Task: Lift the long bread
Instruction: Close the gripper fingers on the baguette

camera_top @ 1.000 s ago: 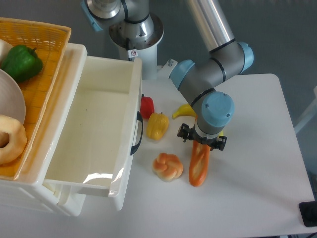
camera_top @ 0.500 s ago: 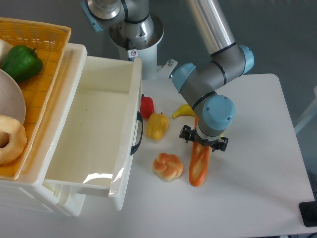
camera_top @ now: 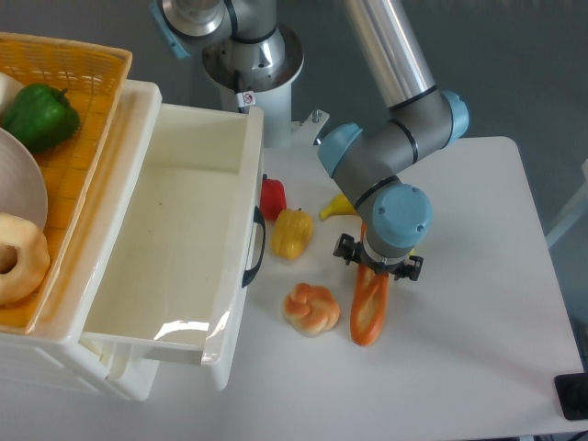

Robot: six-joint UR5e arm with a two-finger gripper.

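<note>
The tool (camera_top: 378, 268) is sitting over the long bread's (camera_top: 369, 308) middle, fingers either side; grip impossible to tell. The bread is lying on the table (camera_top: 478, 276), knotted bun (camera_top: 311, 309) at its nine o'clock.

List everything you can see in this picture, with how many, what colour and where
long bread: 1, orange-brown, on table under gripper
knotted bun: 1, orange-cream, left of long bread
yellow pepper: 1, by bin handle
red pepper: 1, beside bin
banana: 1, yellow, partly behind arm
white bin: 1, empty, left
orange basket: 1, far left
green pepper: 1, in basket
ring bread: 1, pale, in basket
table: 1, white
gripper: 1, over long bread's middle; closure unclear
</note>
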